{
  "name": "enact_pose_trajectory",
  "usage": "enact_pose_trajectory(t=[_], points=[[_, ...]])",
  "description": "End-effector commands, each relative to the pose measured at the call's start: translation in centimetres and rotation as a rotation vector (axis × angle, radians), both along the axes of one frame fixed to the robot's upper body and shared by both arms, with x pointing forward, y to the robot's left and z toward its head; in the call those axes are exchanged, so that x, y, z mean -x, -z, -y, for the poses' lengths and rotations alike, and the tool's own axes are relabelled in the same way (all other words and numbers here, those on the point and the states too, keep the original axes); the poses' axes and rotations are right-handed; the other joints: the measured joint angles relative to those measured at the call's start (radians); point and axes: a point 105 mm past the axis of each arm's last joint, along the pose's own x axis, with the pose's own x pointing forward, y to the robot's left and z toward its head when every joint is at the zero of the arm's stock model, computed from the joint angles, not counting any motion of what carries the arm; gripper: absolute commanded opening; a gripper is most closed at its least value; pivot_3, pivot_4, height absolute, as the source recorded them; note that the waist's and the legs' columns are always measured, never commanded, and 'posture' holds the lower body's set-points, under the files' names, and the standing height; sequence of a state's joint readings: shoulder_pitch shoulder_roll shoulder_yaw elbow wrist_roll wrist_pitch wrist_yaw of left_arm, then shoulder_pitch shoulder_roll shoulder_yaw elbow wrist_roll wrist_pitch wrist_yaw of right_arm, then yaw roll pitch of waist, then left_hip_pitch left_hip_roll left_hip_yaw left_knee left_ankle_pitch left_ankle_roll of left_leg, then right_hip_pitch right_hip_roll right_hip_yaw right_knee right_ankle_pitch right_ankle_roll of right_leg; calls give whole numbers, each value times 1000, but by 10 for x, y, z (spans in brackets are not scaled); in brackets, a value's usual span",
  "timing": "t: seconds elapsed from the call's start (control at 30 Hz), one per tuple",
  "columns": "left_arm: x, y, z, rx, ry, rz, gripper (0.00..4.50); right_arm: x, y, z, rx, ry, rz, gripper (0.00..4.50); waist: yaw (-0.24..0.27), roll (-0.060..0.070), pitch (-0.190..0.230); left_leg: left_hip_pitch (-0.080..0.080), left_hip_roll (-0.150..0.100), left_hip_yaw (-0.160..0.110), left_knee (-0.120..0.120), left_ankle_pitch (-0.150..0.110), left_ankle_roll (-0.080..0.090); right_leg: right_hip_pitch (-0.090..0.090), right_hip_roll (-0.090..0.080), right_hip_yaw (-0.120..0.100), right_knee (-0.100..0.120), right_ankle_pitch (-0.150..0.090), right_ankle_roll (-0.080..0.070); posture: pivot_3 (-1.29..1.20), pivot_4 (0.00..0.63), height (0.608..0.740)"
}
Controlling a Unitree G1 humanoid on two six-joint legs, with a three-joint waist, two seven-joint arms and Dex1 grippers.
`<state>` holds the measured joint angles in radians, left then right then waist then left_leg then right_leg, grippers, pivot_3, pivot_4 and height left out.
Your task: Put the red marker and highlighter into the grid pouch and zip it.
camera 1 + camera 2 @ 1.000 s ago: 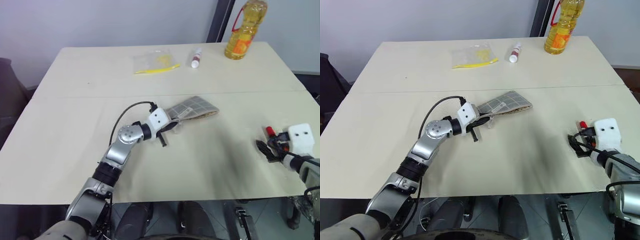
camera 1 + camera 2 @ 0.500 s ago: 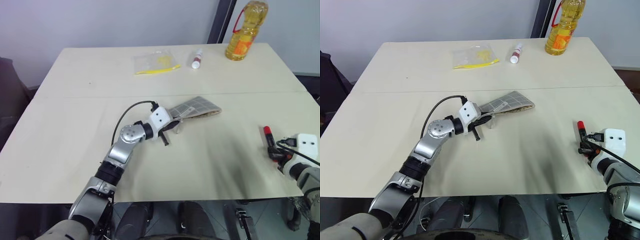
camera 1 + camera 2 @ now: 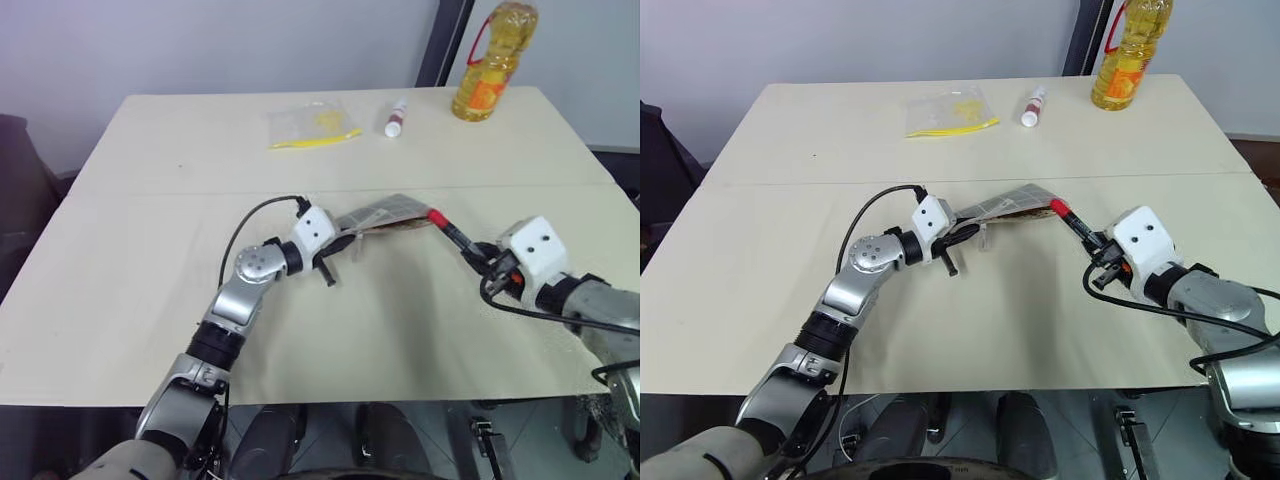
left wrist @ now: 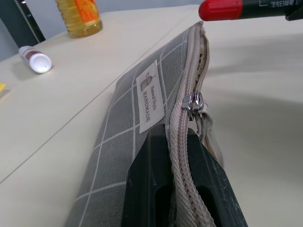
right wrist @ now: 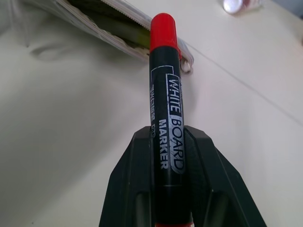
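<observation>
- Right hand [image 3: 1102, 262] clamped on the red marker [image 3: 1072, 223], black barrel between the two fingers, red cap forward, tip raised off the bench and just at the open far end of the grid pouch [image 3: 1012, 203].
- Left hand [image 3: 338, 250] closed tight on the near end of the grid pouch, gripping fabric beside the zipper, pouch lifted at a tilt off the bench.
- Zipper partly open in the left wrist view, metal pull [image 4: 196, 104] hanging close to the hand, white label [image 4: 150, 95] on the grey grid side.
- Inside the pouch mouth, right wrist view: something yellow-green [image 5: 127, 37] lying in the opening, likely the highlighter, cannot tell for sure.
- Marker cap not inside the pouch, just beside the mouth.
- Count: one red marker, one grid pouch, one oil bottle [image 3: 491, 60], one white tube with dark red label [image 3: 394, 117], one clear plastic bag with a yellow item [image 3: 312, 124].
- Bottle, tube and bag all at the far side of the bench, well apart from both hands; bottle upright at the far right corner, tube lying flat between bag and bottle.
- Bench [image 3: 150, 240] pale cream, a seam across the middle.
- Plain light wall behind, dark upright post beside the bottle.
</observation>
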<state>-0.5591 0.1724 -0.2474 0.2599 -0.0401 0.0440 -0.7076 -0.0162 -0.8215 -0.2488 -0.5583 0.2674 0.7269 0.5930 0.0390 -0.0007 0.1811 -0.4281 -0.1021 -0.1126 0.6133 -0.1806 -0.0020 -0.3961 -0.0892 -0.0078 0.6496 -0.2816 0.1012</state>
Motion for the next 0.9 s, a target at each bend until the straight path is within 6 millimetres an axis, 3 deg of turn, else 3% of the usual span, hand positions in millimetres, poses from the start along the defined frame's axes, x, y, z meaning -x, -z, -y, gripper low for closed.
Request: enact_pose_trajectory(t=[0.03,0.43,0.67,0.9], points=[[2,-15,1,39,8,36,0,-2,-9,-8,41,-43,39,337,0,0,0,0,0,0,0,0,0,0,0,0,0,0,0,0,150,740],[15,-17,6,23,88,47,0,-7,1,-14,229,-117,19,337,0,0,0,0,0,0,0,0,0,0,0,0,0,0,0,0,150,740],[31,-9,13,-89,208,82,0,-10,7,-38,491,-304,27,337,0,0,0,0,0,0,0,0,0,-1,0,0,0,0,0,0,150,740],[36,-9,15,-118,248,86,0,-16,3,-78,505,-450,82,337,-3,0,0,-1,0,0,-1,0,0,-1,0,0,-1,0,-1,0,150,740]])
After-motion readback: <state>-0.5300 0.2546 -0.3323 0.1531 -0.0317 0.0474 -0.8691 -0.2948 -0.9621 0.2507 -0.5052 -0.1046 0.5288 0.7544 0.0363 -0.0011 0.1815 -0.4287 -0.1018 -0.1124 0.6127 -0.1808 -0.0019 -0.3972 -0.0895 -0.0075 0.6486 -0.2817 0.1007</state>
